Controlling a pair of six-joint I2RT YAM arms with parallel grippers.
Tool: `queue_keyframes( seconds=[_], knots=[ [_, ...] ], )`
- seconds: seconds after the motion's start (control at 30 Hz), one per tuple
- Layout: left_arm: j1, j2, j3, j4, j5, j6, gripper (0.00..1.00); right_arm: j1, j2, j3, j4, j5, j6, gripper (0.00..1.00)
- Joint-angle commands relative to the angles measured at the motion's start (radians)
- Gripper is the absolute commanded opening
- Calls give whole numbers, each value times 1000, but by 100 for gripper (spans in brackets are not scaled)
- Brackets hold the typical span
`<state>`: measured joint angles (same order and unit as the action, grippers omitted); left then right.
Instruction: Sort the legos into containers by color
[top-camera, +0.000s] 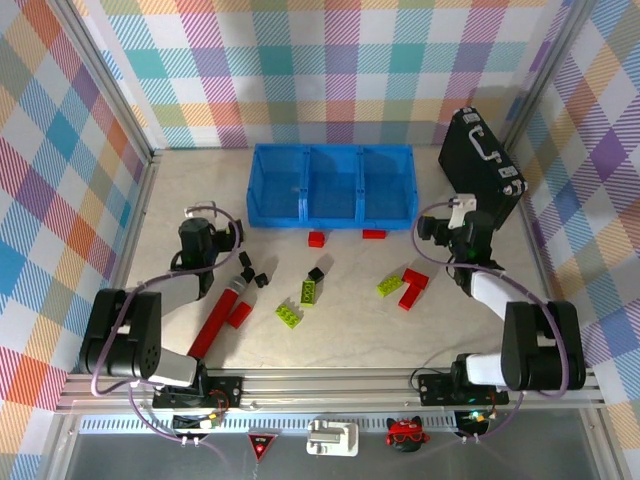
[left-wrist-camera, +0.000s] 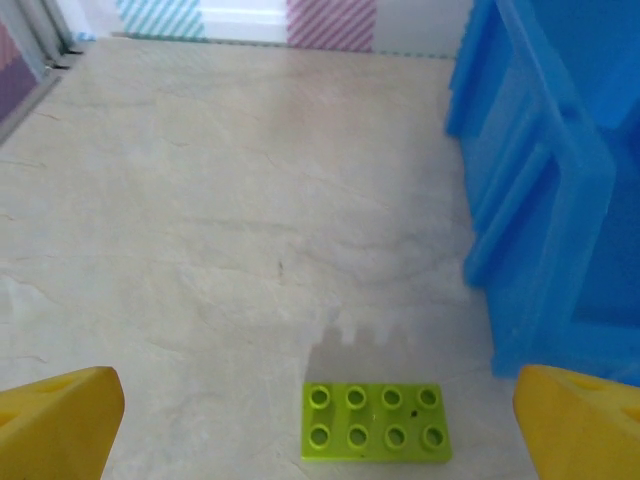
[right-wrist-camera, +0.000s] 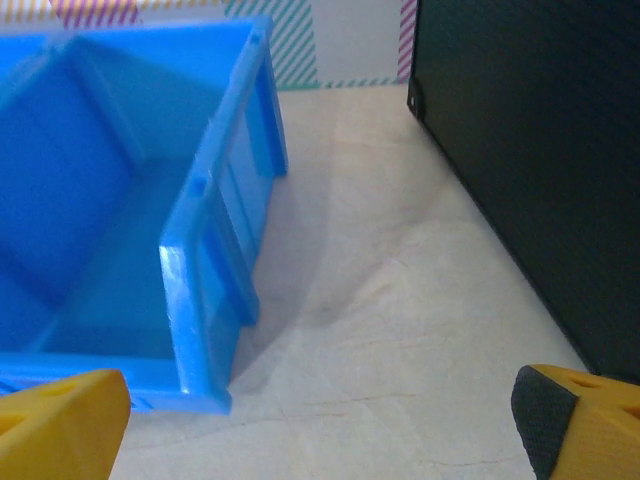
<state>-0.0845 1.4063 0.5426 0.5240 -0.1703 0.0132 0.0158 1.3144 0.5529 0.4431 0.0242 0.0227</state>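
Left gripper (left-wrist-camera: 320, 405) spread wide over a lime green brick (left-wrist-camera: 375, 437).
From the left wrist, the brick lay at 6 o'clock between the yellow fingers (left-wrist-camera: 60, 420), long axis crosswise, blue bins (left-wrist-camera: 540, 200) at 3 o'clock; the left arm was nearer. The top view added other bricks (top-camera: 311, 291) at the bins' 6 o'clock. The right gripper (right-wrist-camera: 320, 420), wide and empty, faced bare table between the bins and the black case (right-wrist-camera: 530, 150).

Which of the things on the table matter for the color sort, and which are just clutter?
For the job: red legos, lime green legos, black legos, three joined blue bins.
Just lying about: black hard case, long red cylinder with a grey tip.
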Motion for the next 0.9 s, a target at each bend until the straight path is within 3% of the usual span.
queue_keyframes(
  seconds=[0.0,0.07,0.27,0.63,0.87],
  knots=[
    [-11,-69,82,-204,-98,-91,100,-1,-52,67,-224,-21,58,99],
    [-9,-85,145,-326,-149,-213,100,-1,-67,118,-349,1,120,99],
    [-9,-127,289,-618,-4,-324,100,-1,-93,258,-667,-3,274,96],
    [-10,-135,499,-1110,284,-255,99,18,-147,377,-1013,-139,322,82],
    [-21,-64,598,-1316,334,-226,94,55,-177,413,-1177,-168,305,77]
  ],
)
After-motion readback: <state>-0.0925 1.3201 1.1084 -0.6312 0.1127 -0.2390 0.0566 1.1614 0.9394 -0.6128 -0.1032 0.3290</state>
